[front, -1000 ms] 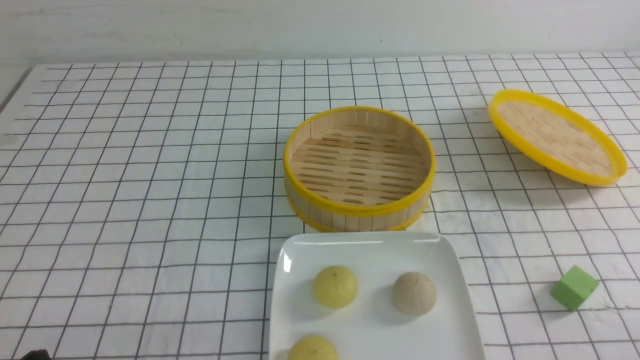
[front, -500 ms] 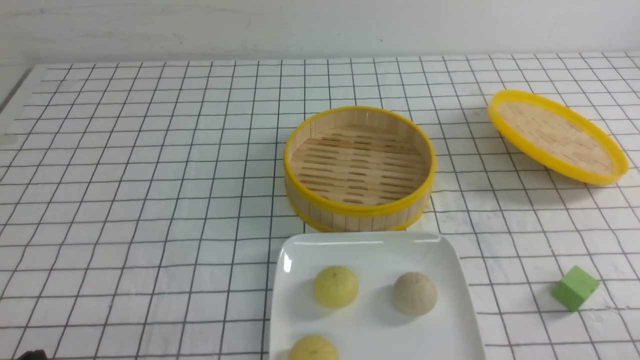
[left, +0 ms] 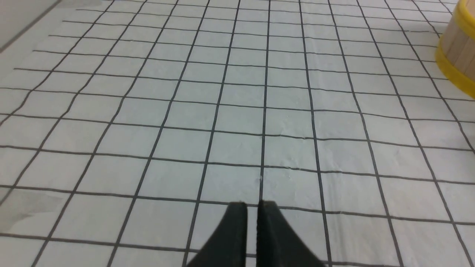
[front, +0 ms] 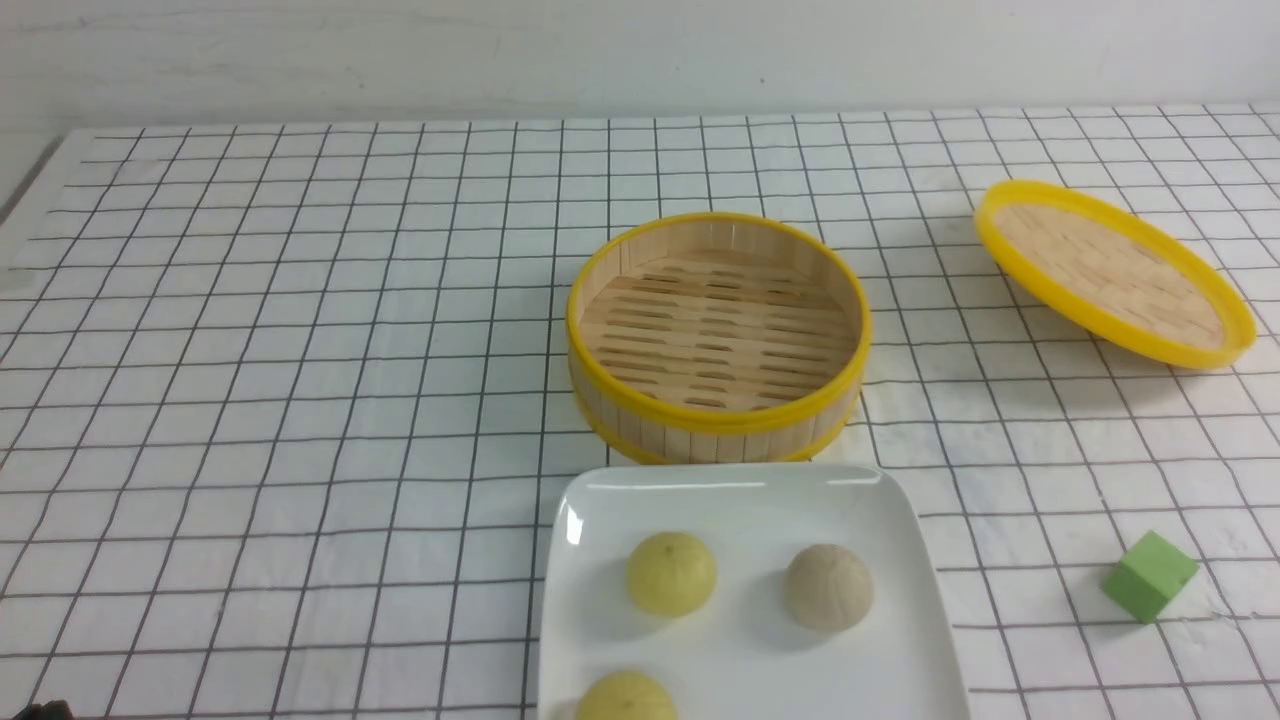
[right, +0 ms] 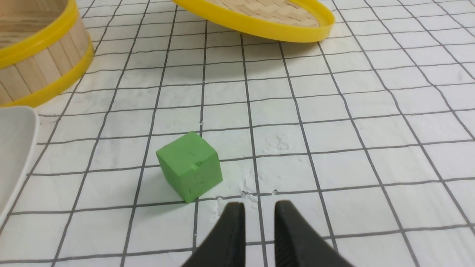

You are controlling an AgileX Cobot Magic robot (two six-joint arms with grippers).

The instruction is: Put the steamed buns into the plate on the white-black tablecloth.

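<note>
My left claw (left: 252, 207) hangs low over bare squares of the white-black tablecloth (left: 237, 111), its two black fingers drawn nearly together with only a thin slit between them and nothing in the slit. My right claw (right: 259, 209) is also empty, its fingers a little wider apart but close to pinched, hovering just beside the green cube (right: 190, 166) without touching it. Neither arm shows in the front view beyond a dark scrap at the lower left corner.

Outward from the claws, the plate (front: 600, 500) sits on the cloth at the near edge of the front view, and all three steamed buns lie in it: one pale yellow bun (front: 671, 573) on the left, the beige-white bun (front: 828, 587) to its right, and a second yellow bun (front: 626, 697) nearest me, partly cut off by the frame. They stand apart from one another and clear of the rim.

The bamboo steamer (front: 718, 335) just behind the plate is empty; I see only its slatted floor. Its woven lid (front: 1113, 272) lies well off to the right, tilted up on one edge, holding nothing.

I judge the job as not yet begun: no bun is left outside the plate, and all three still seem to need carrying into the steamer
</note>
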